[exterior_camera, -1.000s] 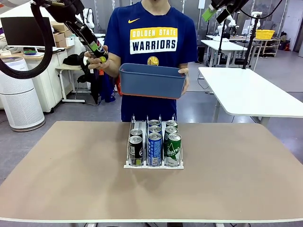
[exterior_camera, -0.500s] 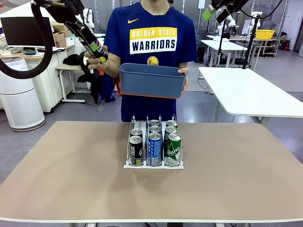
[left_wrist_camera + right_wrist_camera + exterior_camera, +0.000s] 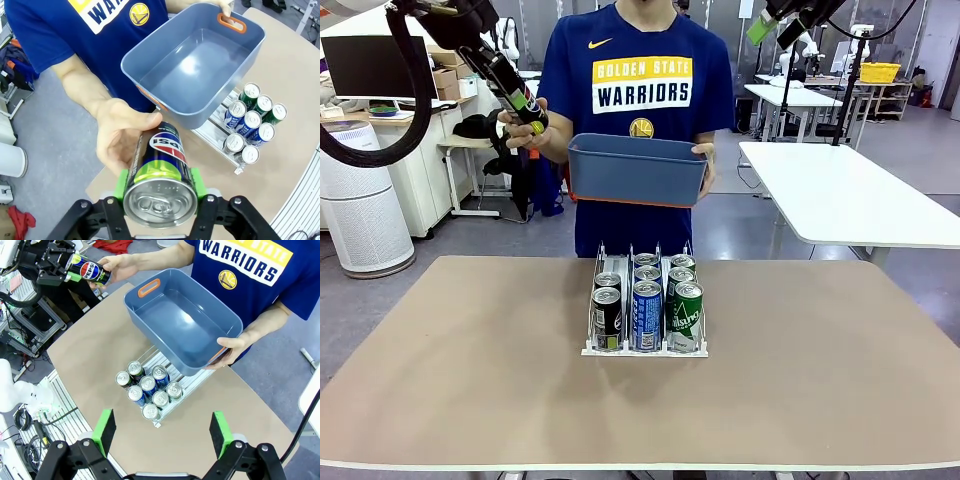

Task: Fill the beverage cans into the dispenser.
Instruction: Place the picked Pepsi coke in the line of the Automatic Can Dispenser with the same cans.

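Metal and smooth, the black can (image 3: 161, 170) looks hard, slippery and heavy if full, so the left gripper (image 3: 159, 185) squeezes its round sides up by the person's hand (image 3: 120, 135), while the right gripper (image 3: 162, 432) hangs wide open and empty high up, well to the right of the rack (image 3: 645, 345)

This was a robotics lab or open workshop hall. Beyond the brown counter (image 3: 470, 380) lay a bare grey floor (image 3: 740, 225), with white worktables (image 3: 850, 190) under the raised right jaws, a dark monitor (image 3: 365, 65) and cardboard boxes (image 3: 448, 82) behind the left jaws, a white cylindrical appliance (image 3: 360, 215) below them, and a yellow crate (image 3: 878, 72) farther back.
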Tool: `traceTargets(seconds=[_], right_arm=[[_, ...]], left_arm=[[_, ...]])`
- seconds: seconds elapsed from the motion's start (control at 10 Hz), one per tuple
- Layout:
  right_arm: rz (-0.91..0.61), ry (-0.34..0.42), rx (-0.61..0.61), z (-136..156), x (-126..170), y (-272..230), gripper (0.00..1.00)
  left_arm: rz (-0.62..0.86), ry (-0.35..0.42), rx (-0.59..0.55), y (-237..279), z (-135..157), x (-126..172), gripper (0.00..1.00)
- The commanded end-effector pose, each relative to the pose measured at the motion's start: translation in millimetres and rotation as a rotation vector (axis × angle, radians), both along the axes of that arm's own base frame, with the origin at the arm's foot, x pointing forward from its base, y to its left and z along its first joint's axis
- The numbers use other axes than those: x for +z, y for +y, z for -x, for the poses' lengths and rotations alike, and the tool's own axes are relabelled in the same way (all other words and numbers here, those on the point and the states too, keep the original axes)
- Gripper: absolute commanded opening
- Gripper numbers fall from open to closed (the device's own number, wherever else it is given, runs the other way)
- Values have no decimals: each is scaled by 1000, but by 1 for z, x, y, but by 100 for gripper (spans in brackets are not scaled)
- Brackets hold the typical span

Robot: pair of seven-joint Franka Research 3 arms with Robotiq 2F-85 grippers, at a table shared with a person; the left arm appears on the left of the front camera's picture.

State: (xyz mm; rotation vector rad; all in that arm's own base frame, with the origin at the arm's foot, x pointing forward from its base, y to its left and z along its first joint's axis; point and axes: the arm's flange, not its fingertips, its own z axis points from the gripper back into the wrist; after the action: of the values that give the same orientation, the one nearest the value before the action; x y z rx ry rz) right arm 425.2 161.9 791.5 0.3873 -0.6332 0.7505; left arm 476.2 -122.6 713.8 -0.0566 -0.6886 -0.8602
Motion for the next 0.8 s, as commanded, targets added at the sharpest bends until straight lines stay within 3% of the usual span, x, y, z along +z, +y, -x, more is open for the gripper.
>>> traceTargets(seconds=[0.0, 0.7], right_arm=[[1, 5, -3, 1, 0, 0, 100], [1, 5, -3, 1, 0, 0, 100]], left_arm=[[-5, -10, -9, 1, 1, 2, 0], [-5, -10, -9, 1, 1, 2, 0]])
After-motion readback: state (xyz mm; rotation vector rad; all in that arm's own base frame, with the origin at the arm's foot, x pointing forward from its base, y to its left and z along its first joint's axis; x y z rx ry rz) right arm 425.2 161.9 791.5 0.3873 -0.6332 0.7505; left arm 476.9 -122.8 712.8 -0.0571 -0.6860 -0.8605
